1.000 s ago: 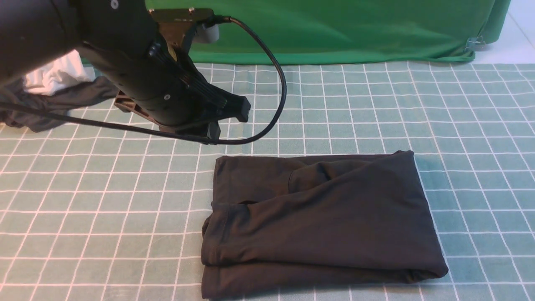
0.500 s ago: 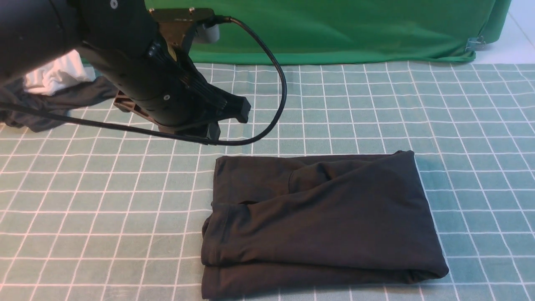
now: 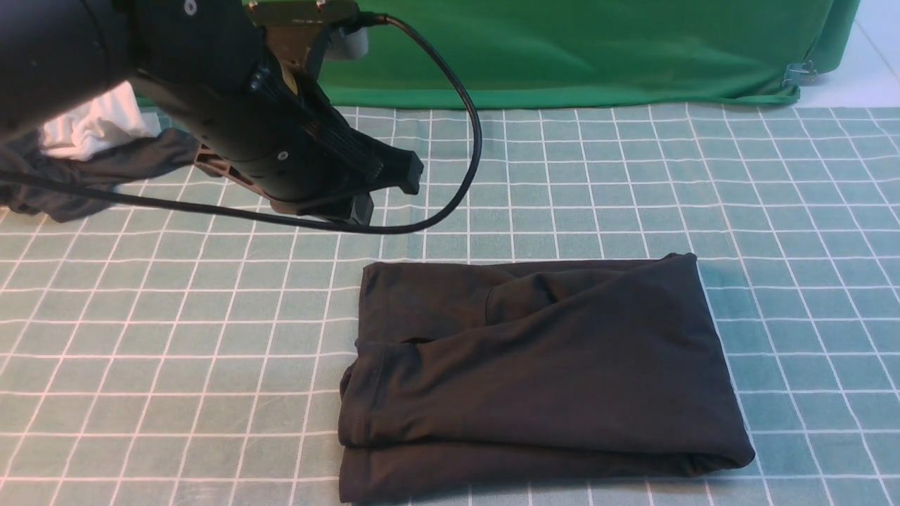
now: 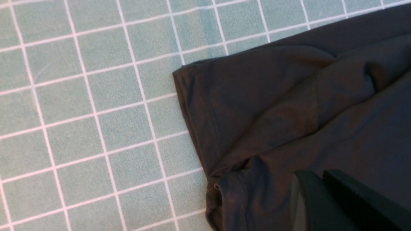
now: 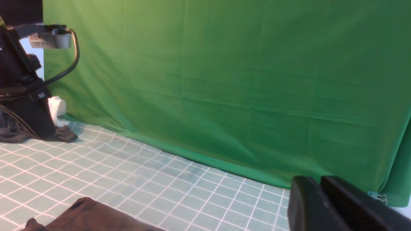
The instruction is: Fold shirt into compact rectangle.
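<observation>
The black shirt [image 3: 541,372] lies folded into a rough rectangle on the green checked table cover [image 3: 773,176], near the front middle; its print and neck label are hidden. One hemmed corner of the shirt [image 4: 289,112] fills the right half of the left wrist view. My left gripper [image 3: 394,190] hangs above the cover just behind the shirt's far left corner. It is shut with nothing in it, and its fingertips [image 4: 308,179] are pressed together. My right gripper [image 5: 321,179] is out of the front view. It is raised, faces the backdrop, and is shut and empty. An edge of the shirt [image 5: 86,215] shows below it.
A dark grey garment [image 3: 84,176] with a white cloth [image 3: 91,126] lies at the back left, partly behind my left arm. A green backdrop [image 3: 562,49] closes the far edge, with a metal clip [image 3: 798,72] at its right end. A black cable [image 3: 474,140] loops off my left wrist.
My left gripper and its cable have moved slightly. The shirt has not moved.
</observation>
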